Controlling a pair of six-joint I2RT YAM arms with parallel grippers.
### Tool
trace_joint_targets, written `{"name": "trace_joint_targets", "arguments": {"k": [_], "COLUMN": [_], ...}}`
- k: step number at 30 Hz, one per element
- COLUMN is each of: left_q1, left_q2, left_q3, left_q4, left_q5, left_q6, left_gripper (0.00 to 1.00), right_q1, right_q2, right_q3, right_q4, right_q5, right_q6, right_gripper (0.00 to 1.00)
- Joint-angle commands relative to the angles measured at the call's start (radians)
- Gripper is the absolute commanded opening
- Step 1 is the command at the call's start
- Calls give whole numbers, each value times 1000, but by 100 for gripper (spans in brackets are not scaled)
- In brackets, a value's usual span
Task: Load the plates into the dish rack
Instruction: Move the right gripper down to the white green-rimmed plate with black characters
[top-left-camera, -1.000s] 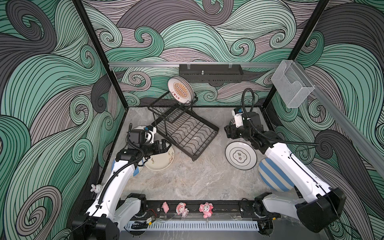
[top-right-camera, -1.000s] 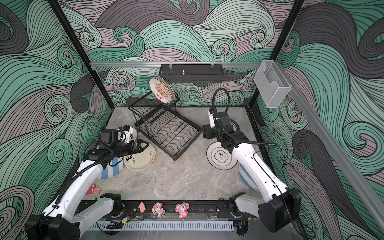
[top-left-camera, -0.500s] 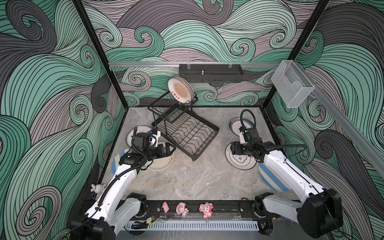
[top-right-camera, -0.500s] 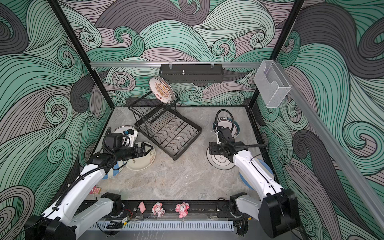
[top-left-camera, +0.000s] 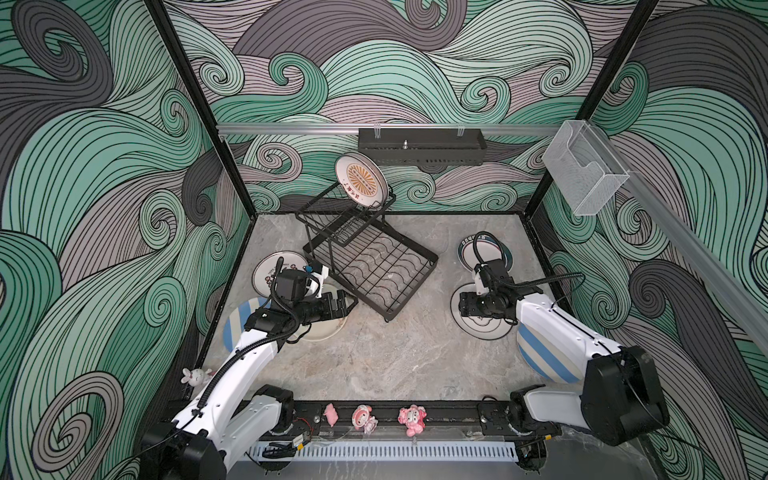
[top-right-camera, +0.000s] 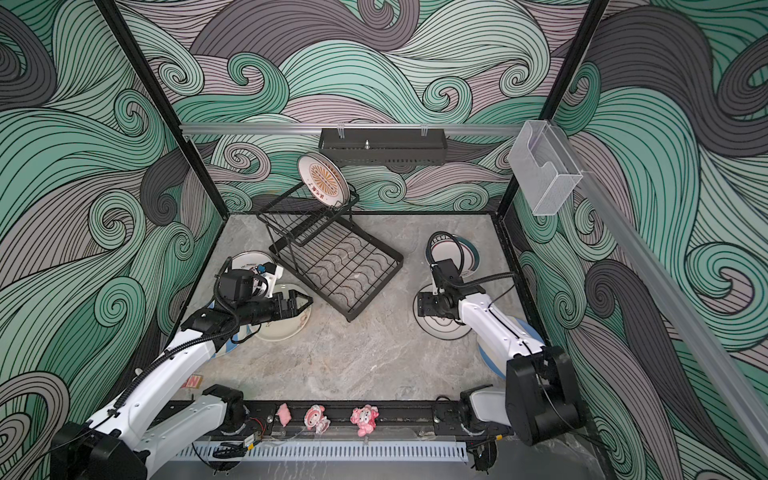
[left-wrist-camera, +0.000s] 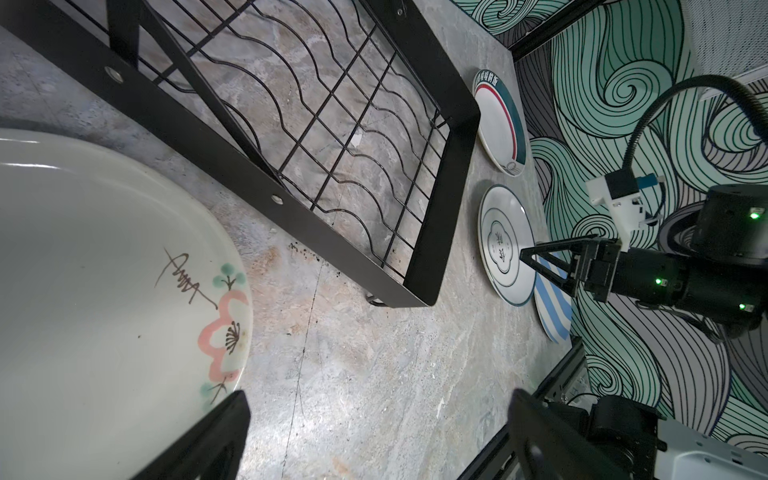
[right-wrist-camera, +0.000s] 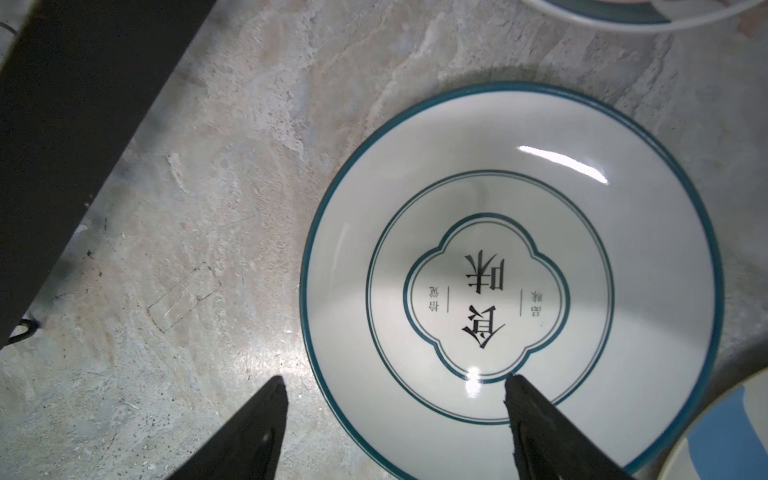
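The black wire dish rack stands mid-table, with an orange-sunburst plate upright in its upper basket. My right gripper is open just above a teal-rimmed white plate with black characters. One finger is over the plate and the other over the table, either side of its rim. My left gripper is open and empty at the edge of a cream plate with a pink flower, beside the rack's near corner.
A teal-and-red banded plate lies flat at the back right. Blue-striped plates lie flat near both side walls. A red-character plate lies at the left. A black perforated shelf and a clear box hang on the walls.
My right arm drew back from the rear of the table and came down over the teal-rimmed plate. My left gripper moved right, along the cream plate toward the rack's corner.
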Motion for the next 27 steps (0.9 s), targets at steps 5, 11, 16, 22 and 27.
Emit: {"name": "trace_joint_targets", "arguments": {"k": [5,11,16,22,27], "left_q1": [-20,-22,-22,-22,-23], "left_q2": [7,0,-9,-10,-7], "left_q3": [-20,-17,-17,-15,-22], "left_q4": [36,32,30,16,12], "left_q5": [-14,-19,-30,-27,-32], "left_q6": [-26,-17,-14,-10,-16], "left_gripper": [99,99,99,99,99], "right_q1": [1,6,15,47,76], "right_q2": [59,133,161,189,180], "right_q3": [-16,-12,-24,-39,-48], "right_q4": [52,54,71,100,113], "right_q5": [-131,-187,-201,-228,-234], "right_q6": [45,63,72,95,110], "right_gripper": [84,84,84,84,84]}}
